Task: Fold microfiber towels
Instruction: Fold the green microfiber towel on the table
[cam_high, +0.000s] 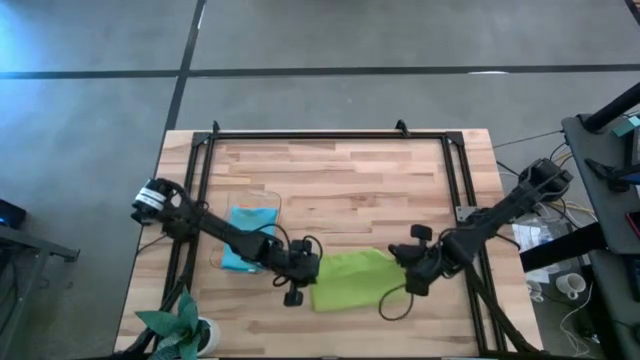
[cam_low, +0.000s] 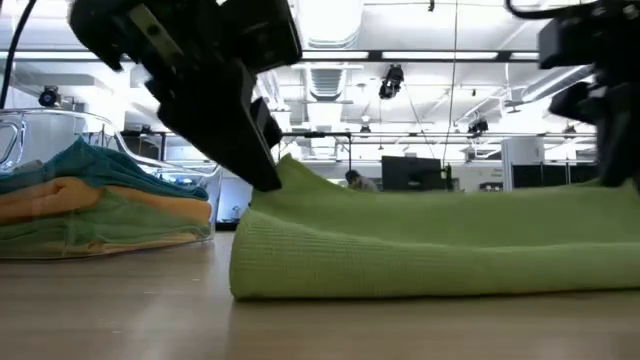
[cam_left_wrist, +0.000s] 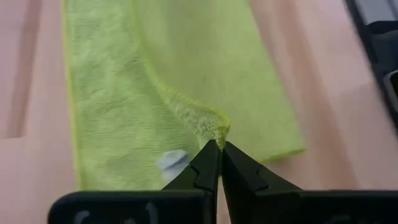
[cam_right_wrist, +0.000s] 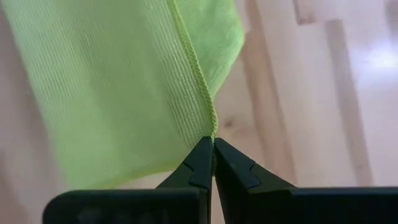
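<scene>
A lime green towel lies folded on the wooden table, near the front edge, between my two grippers. My left gripper is shut on its left end, my right gripper on its right end. In the low view the towel lies along the table with its left end raised. A light blue towel tops a stack of folded towels in a clear container, left of centre. My left gripper pinches the hemmed corner of the towel's upper layer between its two fingertips, slanting down from the table's left. That corner is raised; the lower layer lies on the table. My right gripper pinches the towel's hemmed edge between its fingertips, from the table's right. The edge runs taut away from the fingers, and the towel's lower layer lies on the table.
A clear container with the stacked towels stands left of centre. A green plant with pointed leaves stands at the front left corner. A black frame runs along the table's far edge and sides. Bare wood lies toward the far edge.
</scene>
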